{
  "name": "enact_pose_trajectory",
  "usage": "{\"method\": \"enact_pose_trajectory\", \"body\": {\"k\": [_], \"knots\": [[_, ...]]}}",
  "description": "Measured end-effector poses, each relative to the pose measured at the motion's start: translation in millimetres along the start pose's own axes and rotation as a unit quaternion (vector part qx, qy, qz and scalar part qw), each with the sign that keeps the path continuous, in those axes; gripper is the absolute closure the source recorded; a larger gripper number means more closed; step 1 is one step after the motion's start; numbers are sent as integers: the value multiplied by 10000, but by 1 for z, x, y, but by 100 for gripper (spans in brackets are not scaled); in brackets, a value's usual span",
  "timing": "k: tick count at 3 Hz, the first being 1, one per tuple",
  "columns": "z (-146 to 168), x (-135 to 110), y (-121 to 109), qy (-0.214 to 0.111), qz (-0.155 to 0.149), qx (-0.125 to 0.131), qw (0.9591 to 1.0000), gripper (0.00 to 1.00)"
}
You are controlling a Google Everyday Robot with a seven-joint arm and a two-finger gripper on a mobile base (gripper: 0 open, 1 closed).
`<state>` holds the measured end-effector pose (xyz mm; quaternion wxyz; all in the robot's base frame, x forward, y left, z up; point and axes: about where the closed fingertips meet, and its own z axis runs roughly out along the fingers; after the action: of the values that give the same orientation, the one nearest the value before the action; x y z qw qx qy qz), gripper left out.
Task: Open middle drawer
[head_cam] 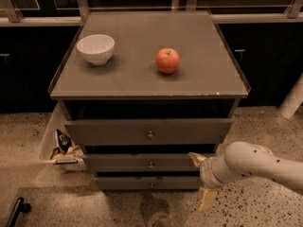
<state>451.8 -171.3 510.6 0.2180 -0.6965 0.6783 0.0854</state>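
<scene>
The middle drawer (pixel 118 163) is a grey-brown flat front of medium height with a small round metal knob (pixel 151 165) at its centre. It sits between the taller top drawer (pixel 109 132) and the thin bottom drawer (pixel 123 183). All three fronts stand slightly out from the cabinet. My gripper (pixel 200 179) is at the right end of the middle and bottom drawers, in front of them and right of the knob. Its two tan fingertips (pixel 195 159) are spread apart with nothing between them.
A white bowl (pixel 95 48) and a red apple (pixel 168 60) rest on the cabinet top (pixel 208 74). A bin with snack bags (pixel 61 148) stands at the cabinet's left side. A dark object (pixel 16 209) lies on the floor at lower left. A white post (pixel 292 98) stands at right.
</scene>
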Motion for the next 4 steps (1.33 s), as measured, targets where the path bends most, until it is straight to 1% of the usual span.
{"method": "enact_pose_trajectory", "body": {"k": [1, 2, 3, 4], "knots": [[5, 3, -1, 27, 35, -13, 10000, 0], [17, 15, -8, -118, 2, 204, 9997, 0], [28, 33, -25, 4, -220, 574, 9981, 0], [32, 53, -49, 158, -427, 948, 9945, 0]]}}
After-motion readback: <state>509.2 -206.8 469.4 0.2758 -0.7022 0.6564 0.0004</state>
